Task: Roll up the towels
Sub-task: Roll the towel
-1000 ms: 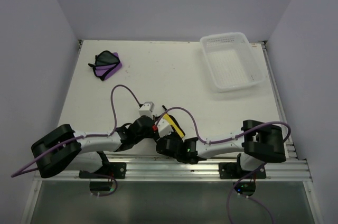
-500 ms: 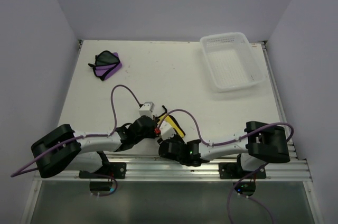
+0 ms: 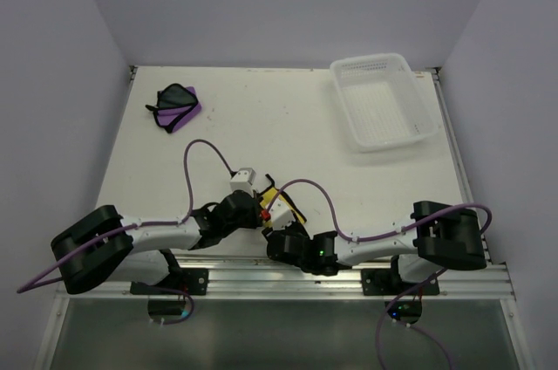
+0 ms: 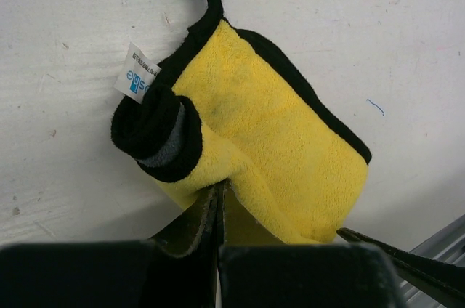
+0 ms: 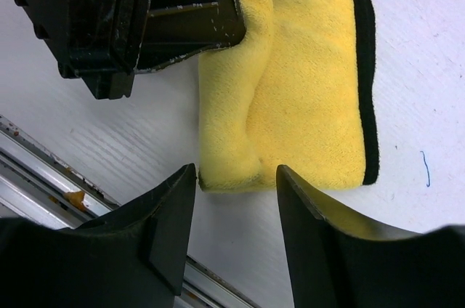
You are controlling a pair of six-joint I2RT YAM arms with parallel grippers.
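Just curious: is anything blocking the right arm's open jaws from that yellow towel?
Nothing visible. The yellow towel lies right before the right arm's jaws; the left arm's shut jaws pinch its side.

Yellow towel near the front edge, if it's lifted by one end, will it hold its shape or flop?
The yellow towel looks plush and creased, so it would probably sag and drape. Its rolled end looks loose, with nothing tying it, so it may unroll. The fuzzy pile likely grips rather than slips.
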